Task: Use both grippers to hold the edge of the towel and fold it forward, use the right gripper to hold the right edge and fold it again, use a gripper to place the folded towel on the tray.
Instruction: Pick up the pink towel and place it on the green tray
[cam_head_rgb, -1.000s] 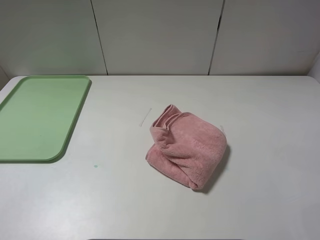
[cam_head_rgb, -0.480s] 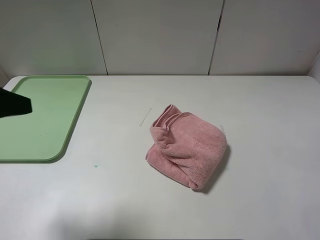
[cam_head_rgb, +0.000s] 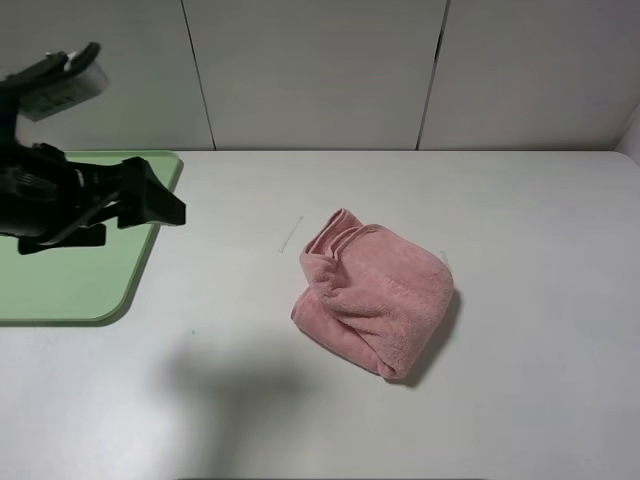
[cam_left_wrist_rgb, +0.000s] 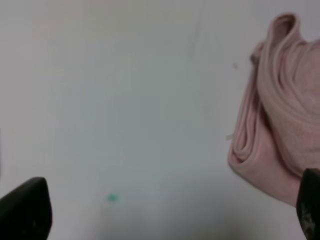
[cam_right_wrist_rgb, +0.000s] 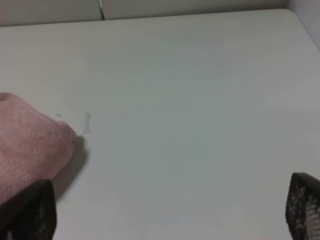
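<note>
We see the towel (cam_head_rgb: 375, 298) lying bunched in a loose, roughly folded heap on the white table (cam_head_rgb: 520, 400), well apart from the tray (cam_head_rgb: 70, 270), which sits at the table's far-left side with its long rim running away from the camera. The pink cloth shows several stacked layers along the side facing the tray, and in the left wrist view those rolled layers and the hem (cam_left_wrist_rgb: 260, 100) stand out plainly against the pale surface; the towel (cam_left_wrist_rgb: 280, 110) rests on the table there, touched by nothing. Between the towel and the tray we make out a thin pale line (cam_head_rgb: 291, 235) on the tabletop and, nearer the front edge, a tiny green speck (cam_left_wrist_rgb: 112, 198). The left gripper (cam_head_rgb: 165, 205) hovers over the tray's near-towel rim, its black body and cables over the green surface, pointing toward the towel; its two fingertips (cam_left_wrist_rgb: 25, 210) show at opposite edges of its wrist view, spread wide with nothing between them. From the right wrist view we see the right gripper (cam_right_wrist_rgb: 170, 210) likewise fully spread, its fingertips (cam_right_wrist_rgb: 302, 205) at the picture's corners, empty, with the towel (cam_right_wrist_rgb: 30, 150) just beside one tip and bare table beyond. In the high view the right arm is not visible.
</note>
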